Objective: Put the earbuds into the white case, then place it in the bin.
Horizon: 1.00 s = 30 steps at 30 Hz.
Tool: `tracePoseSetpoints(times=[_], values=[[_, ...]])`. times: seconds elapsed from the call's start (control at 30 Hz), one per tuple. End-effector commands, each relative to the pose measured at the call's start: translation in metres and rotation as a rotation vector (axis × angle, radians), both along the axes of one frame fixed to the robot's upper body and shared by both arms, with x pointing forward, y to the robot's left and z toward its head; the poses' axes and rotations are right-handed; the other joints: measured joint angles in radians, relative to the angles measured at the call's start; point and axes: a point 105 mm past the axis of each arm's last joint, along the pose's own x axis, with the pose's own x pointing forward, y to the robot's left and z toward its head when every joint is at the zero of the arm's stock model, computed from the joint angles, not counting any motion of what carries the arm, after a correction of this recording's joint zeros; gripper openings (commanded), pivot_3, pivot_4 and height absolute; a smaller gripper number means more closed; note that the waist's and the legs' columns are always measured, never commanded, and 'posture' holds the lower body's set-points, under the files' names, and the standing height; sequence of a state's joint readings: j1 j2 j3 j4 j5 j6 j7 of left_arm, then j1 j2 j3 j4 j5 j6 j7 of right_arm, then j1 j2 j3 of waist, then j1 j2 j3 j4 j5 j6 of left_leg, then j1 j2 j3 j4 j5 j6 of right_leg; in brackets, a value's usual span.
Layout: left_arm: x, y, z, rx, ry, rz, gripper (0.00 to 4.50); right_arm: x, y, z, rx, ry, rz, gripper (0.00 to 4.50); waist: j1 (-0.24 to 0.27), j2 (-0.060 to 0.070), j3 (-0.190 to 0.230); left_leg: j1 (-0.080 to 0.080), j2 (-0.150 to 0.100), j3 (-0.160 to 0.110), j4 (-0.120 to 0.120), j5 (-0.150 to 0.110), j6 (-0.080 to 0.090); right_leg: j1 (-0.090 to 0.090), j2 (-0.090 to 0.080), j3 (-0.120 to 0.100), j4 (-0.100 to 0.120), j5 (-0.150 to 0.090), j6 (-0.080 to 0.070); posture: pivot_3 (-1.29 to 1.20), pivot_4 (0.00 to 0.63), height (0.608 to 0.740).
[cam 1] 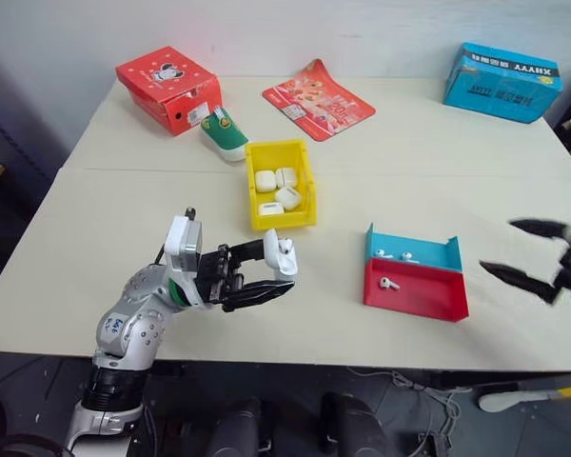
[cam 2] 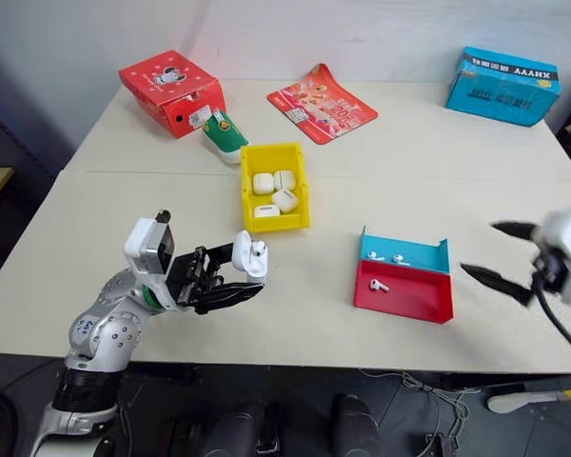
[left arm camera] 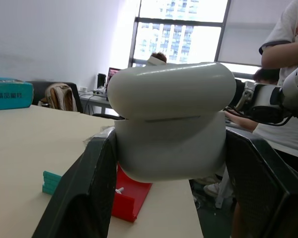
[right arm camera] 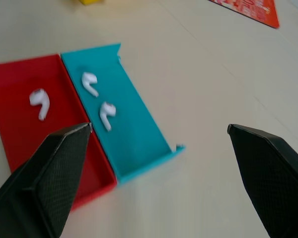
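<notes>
My left gripper [cam 1: 269, 271] is shut on the white case [cam 1: 283, 257], held above the table's near left part; the case [left arm camera: 171, 129] sits between the two black fingers [left arm camera: 84, 193]. Three earbuds lie in the red-and-blue tray: two [right arm camera: 89, 83] [right arm camera: 107, 114] in the blue half, one [right arm camera: 39, 102] in the red half. The yellow bin [cam 1: 284, 221] stands mid-table beyond the held case, with several white cases inside. My right gripper [cam 1: 516, 252] hangs open to the right of the tray, over the table's right edge, nothing between its fingers.
The red-and-blue tray [cam 1: 414, 295] lies right of centre. At the back stand a red box [cam 1: 168, 88], a red leaflet [cam 1: 318, 99], a blue box [cam 1: 502, 82] and a green-and-white item [cam 1: 225, 131]. A person in a white shirt [left arm camera: 288, 29] stands to the right of the table.
</notes>
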<state>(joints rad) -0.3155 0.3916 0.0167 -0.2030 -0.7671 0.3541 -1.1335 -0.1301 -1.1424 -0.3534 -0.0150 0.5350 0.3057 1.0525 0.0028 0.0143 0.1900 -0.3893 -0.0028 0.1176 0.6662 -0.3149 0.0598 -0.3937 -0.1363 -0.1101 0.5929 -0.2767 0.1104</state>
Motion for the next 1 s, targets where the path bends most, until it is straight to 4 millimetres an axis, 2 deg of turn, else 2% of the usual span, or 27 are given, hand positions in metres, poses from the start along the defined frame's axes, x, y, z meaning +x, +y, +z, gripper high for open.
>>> tracePoseSetpoints(times=[0.03, 0.13, 0.3, 0.47, 0.63, 1.0], values=[[-0.005, -0.005, 0.011, -0.009, -0.067, -0.004, 2.8, 0.007, 0.03, -0.001, 0.052, 0.166, 0.048, 4.49, 0.008, -0.001, 0.0, 0.0, 0.0, -0.002, 0.0, 0.0, -0.001, 0.0, 0.0, -0.002, 0.0, -0.001, -0.001, 0.0, 0.15, 0.74], [-0.006, -0.007, 0.011, -0.013, -0.061, -0.003, 2.8, 0.018, 0.039, -0.008, -0.019, 0.234, 0.037, 3.88, 0.019, -0.001, 0.0, -0.002, 0.0, -0.003, 0.0, -0.001, 0.001, -0.001, 0.0, -0.004, 0.0, -0.002, -0.003, 0.0, 0.15, 0.74], [-0.011, -0.009, 0.007, -0.006, -0.049, -0.009, 2.8, 0.043, 0.053, -0.012, -0.051, 0.284, -0.007, 2.18, 0.015, -0.001, 0.0, -0.004, -0.002, -0.002, 0.001, -0.001, 0.007, -0.001, 0.0, -0.005, -0.003, -0.002, -0.003, 0.0, 0.15, 0.74], [-0.009, -0.009, 0.008, -0.008, -0.057, 0.009, 2.8, 0.052, 0.058, -0.023, -0.102, 0.347, -0.013, 2.18, 0.02, -0.001, 0.0, -0.006, -0.002, -0.002, 0.001, -0.001, 0.007, -0.001, 0.0, -0.007, -0.002, -0.002, -0.003, 0.0, 0.15, 0.74], [-0.011, -0.009, 0.007, -0.009, -0.055, 0.021, 2.8, 0.059, 0.053, -0.034, -0.187, 0.366, -0.036, 2.18, 0.019, -0.001, 0.0, -0.007, -0.001, -0.002, 0.002, 0.0, 0.008, -0.001, 0.002, -0.008, -0.001, -0.001, -0.002, 0.0, 0.15, 0.74], [-0.012, -0.009, 0.005, -0.012, -0.046, 0.037, 2.8, 0.056, 0.052, -0.053, -0.238, 0.448, -0.016, 2.18, 0.017, -0.001, 0.0, -0.007, -0.001, -0.002, 0.006, 0.0, 0.007, -0.001, 0.003, -0.008, 0.0, -0.001, -0.002, 0.0, 0.15, 0.74]])
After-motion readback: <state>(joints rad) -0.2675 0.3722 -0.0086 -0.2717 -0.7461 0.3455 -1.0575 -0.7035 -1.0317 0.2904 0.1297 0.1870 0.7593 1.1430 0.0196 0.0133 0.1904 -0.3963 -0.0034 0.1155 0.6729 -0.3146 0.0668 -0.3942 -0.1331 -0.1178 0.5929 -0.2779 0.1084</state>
